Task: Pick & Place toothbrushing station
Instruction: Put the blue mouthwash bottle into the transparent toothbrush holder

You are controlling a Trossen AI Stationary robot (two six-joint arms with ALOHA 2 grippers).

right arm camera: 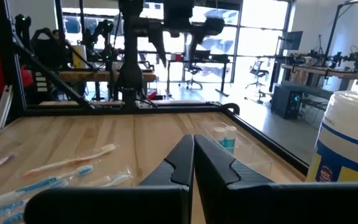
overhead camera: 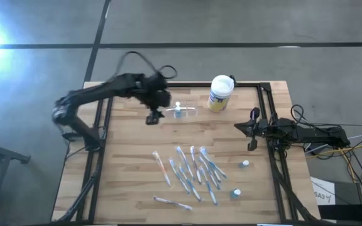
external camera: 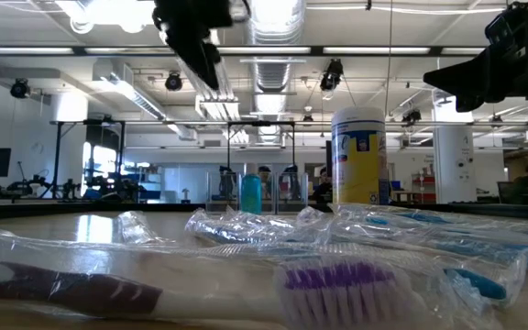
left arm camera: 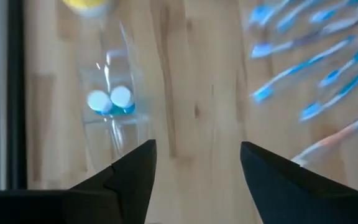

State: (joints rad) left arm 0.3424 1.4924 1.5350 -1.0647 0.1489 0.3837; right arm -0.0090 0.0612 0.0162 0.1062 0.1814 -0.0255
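Observation:
The toothbrushing station (overhead camera: pixel 184 113), a small see-through tray, rests flat on the wood near the table's far edge. Two small blue bottles with white caps (left arm camera: pixel 110 99) stand in it. My left gripper (overhead camera: pixel 153 118) hangs open above the table just left of the station (left arm camera: pixel 114 118), with nothing between its fingers (left arm camera: pixel 197 145). My right gripper (overhead camera: pixel 237 127) waits shut at the table's right side, pointing level toward the left (right arm camera: pixel 193 140); the station (right arm camera: pixel 238 149) lies ahead of it.
A white-lidded canister with a yellow label (overhead camera: pixel 220 93) stands right of the station. Several wrapped toothbrushes (overhead camera: pixel 193 171) lie spread across the table's middle and near part. Two small capped bottles (overhead camera: pixel 245 164) (overhead camera: pixel 236 193) stand at the near right.

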